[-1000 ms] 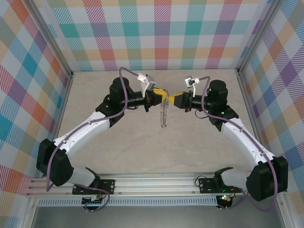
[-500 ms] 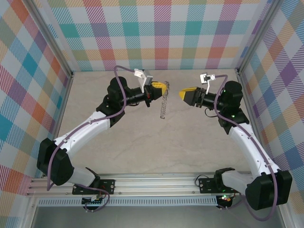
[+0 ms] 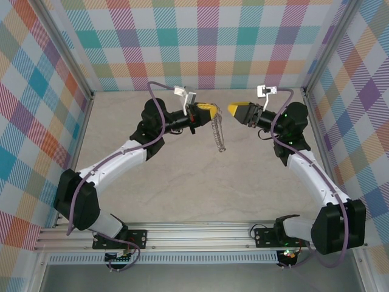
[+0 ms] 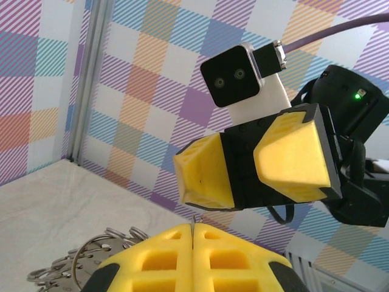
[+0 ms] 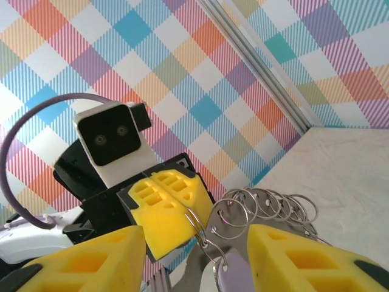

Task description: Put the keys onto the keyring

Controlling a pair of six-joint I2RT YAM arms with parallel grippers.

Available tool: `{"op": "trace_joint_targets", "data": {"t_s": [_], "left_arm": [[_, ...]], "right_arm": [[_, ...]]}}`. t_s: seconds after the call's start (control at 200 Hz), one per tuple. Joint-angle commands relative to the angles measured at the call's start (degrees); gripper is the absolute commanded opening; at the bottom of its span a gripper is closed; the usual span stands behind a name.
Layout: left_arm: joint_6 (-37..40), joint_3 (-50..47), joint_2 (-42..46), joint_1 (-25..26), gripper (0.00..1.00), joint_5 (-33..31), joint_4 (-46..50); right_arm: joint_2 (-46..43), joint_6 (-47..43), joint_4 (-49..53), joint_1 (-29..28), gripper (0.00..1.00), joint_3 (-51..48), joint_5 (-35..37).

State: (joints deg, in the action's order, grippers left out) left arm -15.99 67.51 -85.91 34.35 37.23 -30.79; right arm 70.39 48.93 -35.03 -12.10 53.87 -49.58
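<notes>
**A robotics lab test cell, not a home or a shop**

A beige stone-look table [image 3: 200,182] is boxed in by panels of bright plaid backdrop [image 3: 206,42] held in bare aluminium posts [image 3: 64,52], an enclosure made for recording rather than living or selling. Along the near edge runs a slotted aluminium rail [image 3: 200,234], and two white-and-black robot arms are bolted to it, the left arm [image 3: 115,161] and the right arm [image 3: 313,176]. Purple cables [image 3: 153,112] loop along them. A small white camera module [image 4: 234,76] sits on the right wrist, beside a green status light [image 4: 355,95]. The left gripper [image 3: 206,109] and right gripper [image 3: 234,109] wear yellow foam pads.
</notes>
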Motion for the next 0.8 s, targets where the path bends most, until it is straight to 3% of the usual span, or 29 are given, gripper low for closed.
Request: {"op": "trace_joint_targets", "data": {"t_s": [0.0,0.165,0.795], "left_arm": [[-4.0,1.2,-0.8,-0.8,0.00,1.8,-7.5],[-7.1,2.0,-2.6,-0.9,0.00,2.2,-11.1],[-12.9,3.7,-5.2,-0.9,0.00,3.0,-16.3]], "right_arm": [[0.8,3.4,-8.7,-0.6,0.47,-1.1,-0.9],[2.6,5.9,-14.3,-1.4,0.45,-2.0,-1.4],[5.7,6.4,-17.8,-2.3,0.33,-3.4,-1.1]]}}
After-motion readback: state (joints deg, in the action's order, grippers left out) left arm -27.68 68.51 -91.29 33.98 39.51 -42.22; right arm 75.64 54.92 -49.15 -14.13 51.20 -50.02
